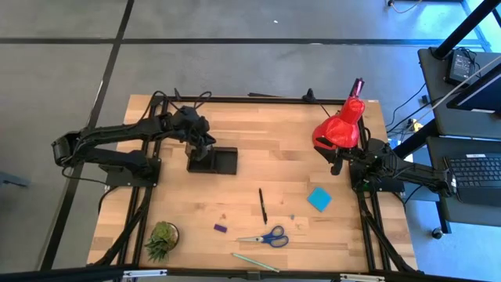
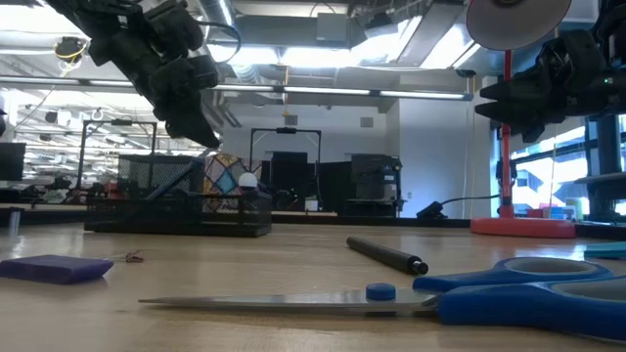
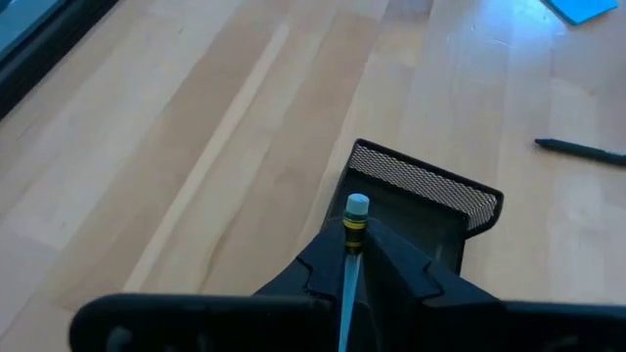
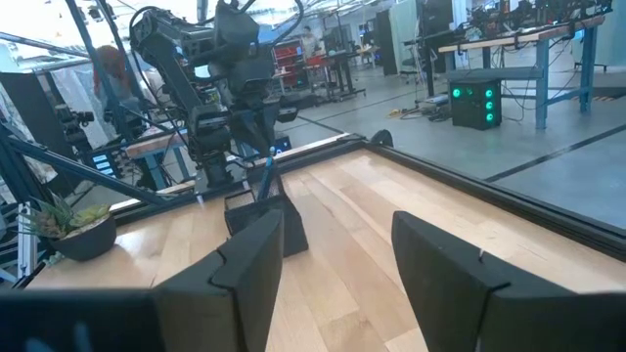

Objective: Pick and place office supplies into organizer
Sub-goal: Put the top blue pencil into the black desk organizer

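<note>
Left gripper (image 3: 349, 262): above the organizer's taller cup end, fingers pinching a pale blue pencil.
Pencil (image 3: 353, 240): pale blue shaft with a yellow band and a white eraser tip, gripped between the left fingers (image 3: 318, 269), eraser end over the mesh organizer.
Organizer (image 1: 221, 160): black mesh tray on the wooden table (image 1: 266, 133); the landmark for the places below.
Right gripper (image 4: 333, 259): well to the right of the organizer, beside the red desk lamp, fingers spread apart with nothing between them.
Red desk lamp (image 1: 341, 125): far right of the organizer, at the table's back right part.
Black pen (image 1: 263, 205): lying on the table, nearer the front edge than the organizer and a little to its right.
Blue-handled scissors (image 1: 265, 237): flat on the table beyond the pen from the organizer, near the front edge.
Purple block (image 1: 220, 228): in front of the organizer, left of the scissors.
Cyan sticky-note pad (image 1: 318, 199): right of the organizer and the pen, lying flat.
Second pale pencil (image 1: 254, 262): at the front edge, past the scissors from the organizer.
Potted plant (image 1: 161, 238): front left of the organizer, near the table corner.
</note>
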Controlling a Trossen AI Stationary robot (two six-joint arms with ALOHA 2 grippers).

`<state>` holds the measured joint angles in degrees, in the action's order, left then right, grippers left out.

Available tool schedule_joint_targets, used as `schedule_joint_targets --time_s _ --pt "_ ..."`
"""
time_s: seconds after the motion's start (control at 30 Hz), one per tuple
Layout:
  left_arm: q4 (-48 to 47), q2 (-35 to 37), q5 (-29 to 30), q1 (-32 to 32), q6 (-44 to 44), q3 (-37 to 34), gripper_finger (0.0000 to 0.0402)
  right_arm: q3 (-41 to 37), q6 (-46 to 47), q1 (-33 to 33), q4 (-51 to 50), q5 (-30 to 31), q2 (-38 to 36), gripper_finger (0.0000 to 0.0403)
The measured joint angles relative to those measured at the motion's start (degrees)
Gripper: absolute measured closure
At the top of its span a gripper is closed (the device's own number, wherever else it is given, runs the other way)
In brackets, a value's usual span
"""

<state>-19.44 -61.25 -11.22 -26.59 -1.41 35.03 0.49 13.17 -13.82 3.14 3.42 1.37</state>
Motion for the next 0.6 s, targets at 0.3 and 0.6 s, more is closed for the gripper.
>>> schedule_joint_targets --time_s 0.3,0.6 --pt "0.52 -0.15 -0.33 0.2 0.48 -0.22 0.0362 0.0 -0.13 0.0 0.0 0.0 0.0 0.0208" --pt "1.28 -0.16 -0.96 0.35 0.63 -0.22 0.0331 0.02 -0.15 0.0 -0.02 0.0 0.0 0.0208"
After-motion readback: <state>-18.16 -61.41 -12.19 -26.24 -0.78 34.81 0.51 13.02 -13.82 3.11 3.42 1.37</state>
